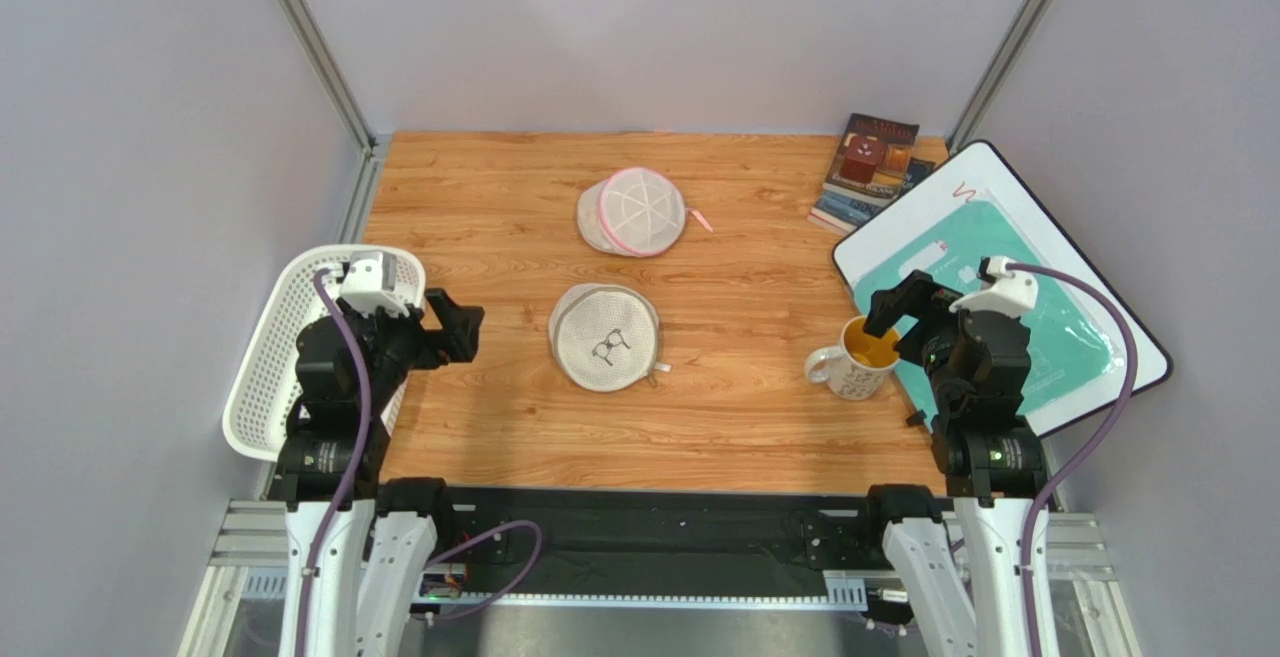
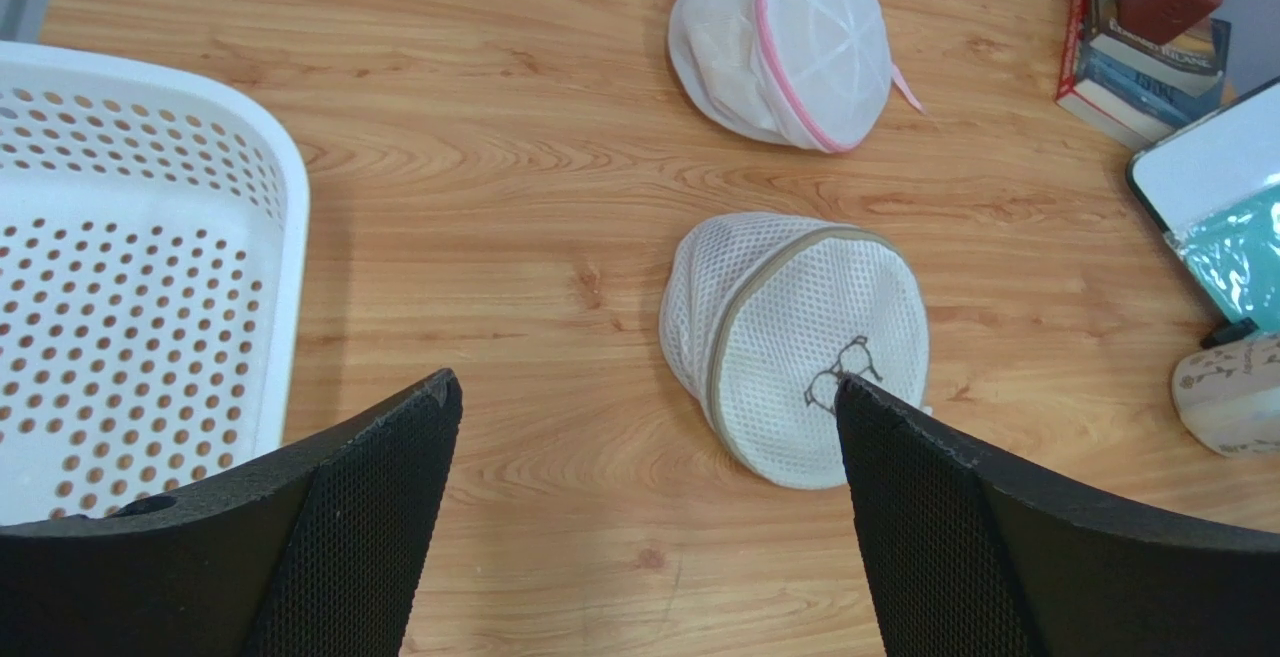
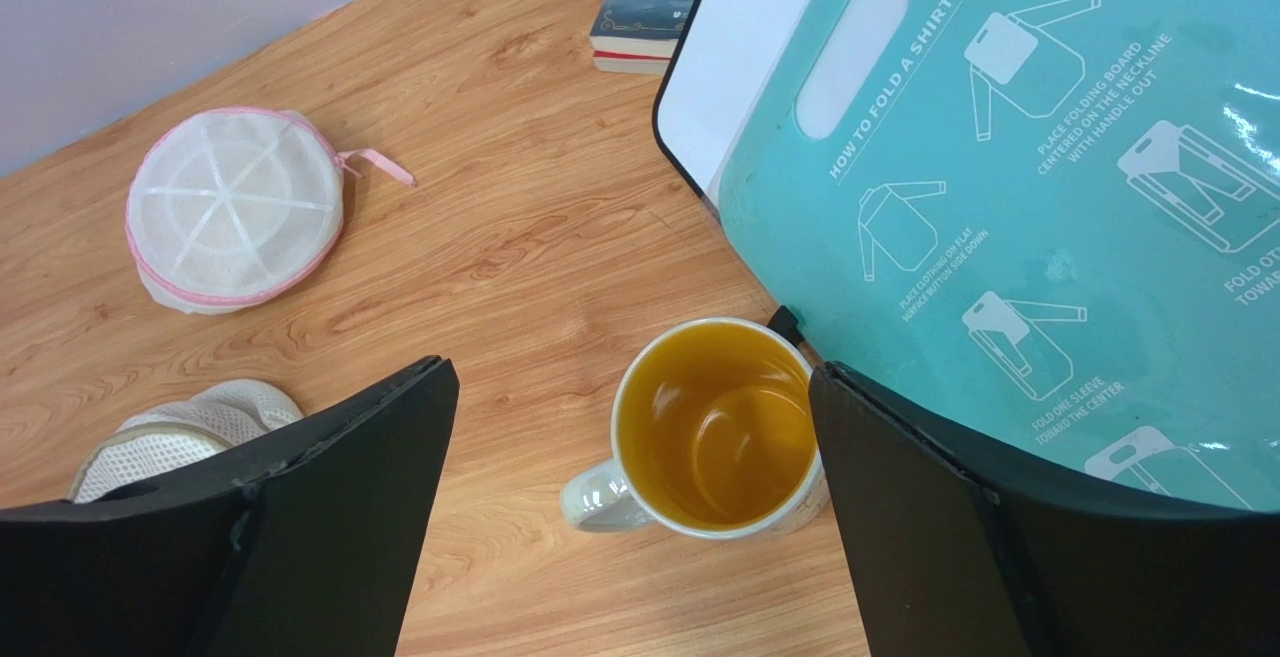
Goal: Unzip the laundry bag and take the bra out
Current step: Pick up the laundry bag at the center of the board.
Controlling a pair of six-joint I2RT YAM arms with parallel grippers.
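The laundry bag (image 1: 604, 335), a round beige-white mesh pouch with a small dark bra pictogram, lies zipped in the middle of the wooden table. It also shows in the left wrist view (image 2: 796, 345) and at the edge of the right wrist view (image 3: 188, 432). The bra is hidden. My left gripper (image 1: 463, 327) is open and empty, left of the bag and apart from it; the left wrist view shows it too (image 2: 646, 417). My right gripper (image 1: 890, 312) is open and empty above a mug; the right wrist view shows it too (image 3: 631, 417).
A second round mesh pouch with pink trim (image 1: 633, 210) lies behind the bag. A white perforated basket (image 1: 278, 350) stands at the left edge. A mug with a yellow inside (image 1: 852, 360), a teal folding board (image 1: 1010, 282) and books (image 1: 869, 162) are on the right.
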